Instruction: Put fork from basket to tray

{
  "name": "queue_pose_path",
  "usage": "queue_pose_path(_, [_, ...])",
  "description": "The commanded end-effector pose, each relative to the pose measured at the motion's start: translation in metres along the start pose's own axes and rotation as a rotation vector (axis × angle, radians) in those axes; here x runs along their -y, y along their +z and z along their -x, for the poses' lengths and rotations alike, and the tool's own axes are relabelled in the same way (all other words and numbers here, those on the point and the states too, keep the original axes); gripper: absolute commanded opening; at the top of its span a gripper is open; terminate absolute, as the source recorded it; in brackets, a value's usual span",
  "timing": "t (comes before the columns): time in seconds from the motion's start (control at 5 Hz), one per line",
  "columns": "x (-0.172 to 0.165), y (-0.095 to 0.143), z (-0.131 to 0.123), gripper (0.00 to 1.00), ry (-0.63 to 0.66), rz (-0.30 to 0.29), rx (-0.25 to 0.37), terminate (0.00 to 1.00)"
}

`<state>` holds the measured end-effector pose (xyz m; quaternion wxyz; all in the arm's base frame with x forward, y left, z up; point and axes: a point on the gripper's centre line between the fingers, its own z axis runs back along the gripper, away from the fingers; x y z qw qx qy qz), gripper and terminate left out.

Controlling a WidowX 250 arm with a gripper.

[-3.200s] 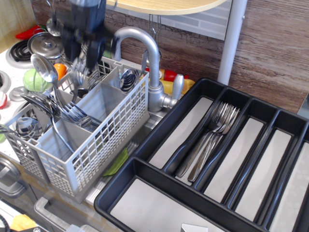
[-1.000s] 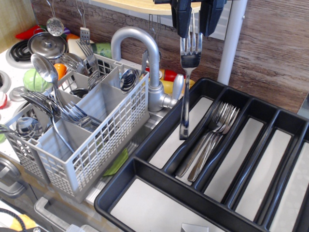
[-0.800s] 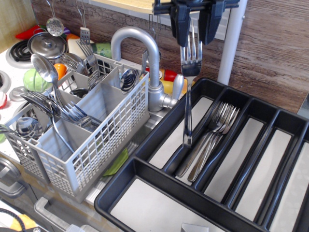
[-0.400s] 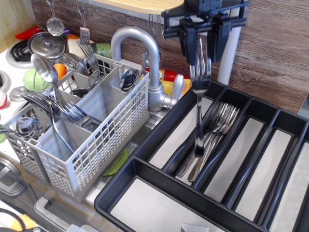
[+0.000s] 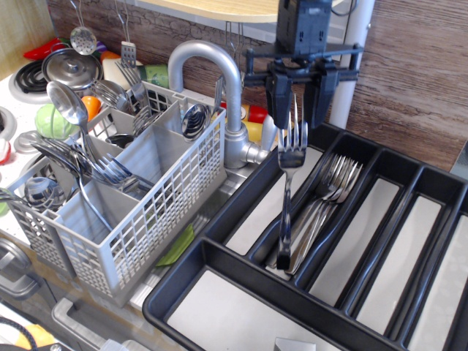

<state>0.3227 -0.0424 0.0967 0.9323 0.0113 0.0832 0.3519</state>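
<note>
My black gripper (image 5: 295,115) hangs above the black tray (image 5: 219,213) and is shut on the tines of a shiny steel fork (image 5: 287,197). The fork hangs almost upright, tines up, and its handle end reaches down into the tray's second long compartment, beside several forks (image 5: 322,208) lying there. Whether the handle tip touches the liner I cannot tell. The light grey basket (image 5: 157,212) stands at the left, with forks (image 5: 110,172) and spoons (image 5: 67,102) in its compartments.
A grey curved faucet (image 5: 219,80) rises between basket and tray, close to the gripper's left. A white post (image 5: 349,62) stands behind the gripper. Pots, toy vegetables and hanging utensils sit at the far left. The other tray compartments (image 5: 380,245) show pale grey liners.
The gripper took a fork out of the basket, carried it right over the tray, and has now come down, so the handle end sits low inside the compartment with the forks.
</note>
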Motion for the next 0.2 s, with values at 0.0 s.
queue_pose_path(0.0, [0.0096, 0.0141, 0.0022, 1.0, -0.035, -0.038, 0.132, 1.0])
